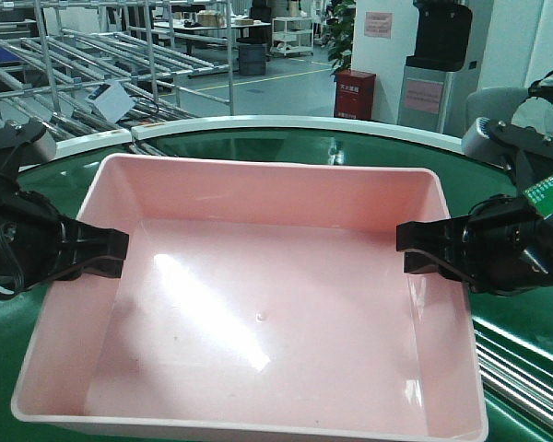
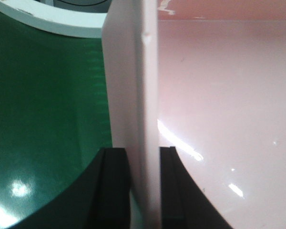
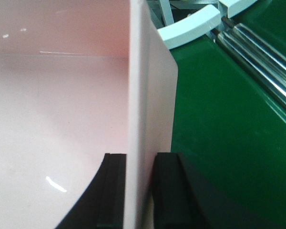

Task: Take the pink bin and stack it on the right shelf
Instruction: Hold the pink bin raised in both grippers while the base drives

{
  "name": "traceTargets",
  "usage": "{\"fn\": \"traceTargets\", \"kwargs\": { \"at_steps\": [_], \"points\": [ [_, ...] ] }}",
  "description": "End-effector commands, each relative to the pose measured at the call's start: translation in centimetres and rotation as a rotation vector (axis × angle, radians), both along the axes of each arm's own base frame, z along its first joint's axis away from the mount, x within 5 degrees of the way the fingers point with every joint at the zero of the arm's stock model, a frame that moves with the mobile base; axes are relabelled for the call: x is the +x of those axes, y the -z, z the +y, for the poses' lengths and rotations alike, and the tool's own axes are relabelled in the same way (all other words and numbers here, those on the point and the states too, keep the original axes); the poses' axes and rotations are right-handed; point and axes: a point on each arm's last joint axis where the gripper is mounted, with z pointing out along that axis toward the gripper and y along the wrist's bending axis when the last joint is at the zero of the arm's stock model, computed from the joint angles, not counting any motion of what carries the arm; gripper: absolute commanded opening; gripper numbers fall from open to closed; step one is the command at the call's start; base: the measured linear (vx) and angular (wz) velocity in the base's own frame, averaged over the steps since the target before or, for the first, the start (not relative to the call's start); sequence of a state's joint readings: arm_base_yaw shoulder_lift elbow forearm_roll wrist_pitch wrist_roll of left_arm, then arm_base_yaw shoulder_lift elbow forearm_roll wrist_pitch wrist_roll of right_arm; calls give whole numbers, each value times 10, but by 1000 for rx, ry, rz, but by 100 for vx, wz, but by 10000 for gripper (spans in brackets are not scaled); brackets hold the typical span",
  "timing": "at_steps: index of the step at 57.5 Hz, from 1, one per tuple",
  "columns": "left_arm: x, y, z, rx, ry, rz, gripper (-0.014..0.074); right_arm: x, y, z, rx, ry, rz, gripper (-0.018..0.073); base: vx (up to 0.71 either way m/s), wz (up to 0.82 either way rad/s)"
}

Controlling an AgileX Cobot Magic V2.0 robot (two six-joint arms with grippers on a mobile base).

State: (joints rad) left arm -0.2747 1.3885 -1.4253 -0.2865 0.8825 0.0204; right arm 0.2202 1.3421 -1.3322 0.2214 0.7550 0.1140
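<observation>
Two grippers on one tub, so we log this as a shared hold.

Nearest us in the front view, the pink bin (image 1: 258,359) fills the lower frame. It is empty and mouth up, with its near rim at the bottom edge. We judge its long axis runs left-right, from one arm to the other, so each arm has an end wall.

At mid-depth the left gripper (image 1: 115,252) comes in over the left wall and the right gripper (image 1: 411,247) over the right wall. They are roughly level with each other, each about midway along its wall.

In the wrist views each wall stands upright between the pads, one pad inside the tub and one outside.
- **Right arm:** the pads (image 3: 167,191) look pressed on the wall, clamped.
- **Left arm:** of the pads (image 2: 113,191), the inner one touches. The outer one shows a pale sliver beside the rim, likely the skirt under the rolled edge. We read it as clamped too.

Neither arm is nearer; the hold is symmetric.

Under and beyond the bin is the green belt (image 1: 286,147), then its white edge (image 1: 258,122). We cannot tell whether the bin rests on the belt or hangs just above it. Steel rollers (image 1: 525,378) lie to the bin's right, and metal racks (image 1: 120,55) stand farther back.

No right shelf in view. We judge the carry goes rightward along the long axis, with both arms moving as one or a wall slips out.
</observation>
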Motion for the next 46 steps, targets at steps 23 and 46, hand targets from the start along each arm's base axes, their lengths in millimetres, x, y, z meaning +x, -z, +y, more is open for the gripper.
{"fn": "traceTargets", "kwargs": {
  "at_steps": [23,46],
  "points": [
    [-9,-26,3,-50,-16,-113,-8,7,-18,-4,22,32,-135,-8,-23,-15],
    [-9,-26,3,-50,-16,-113,-8,7,-18,-4,22,32,-135,-8,-23,-41]
  ]
}}
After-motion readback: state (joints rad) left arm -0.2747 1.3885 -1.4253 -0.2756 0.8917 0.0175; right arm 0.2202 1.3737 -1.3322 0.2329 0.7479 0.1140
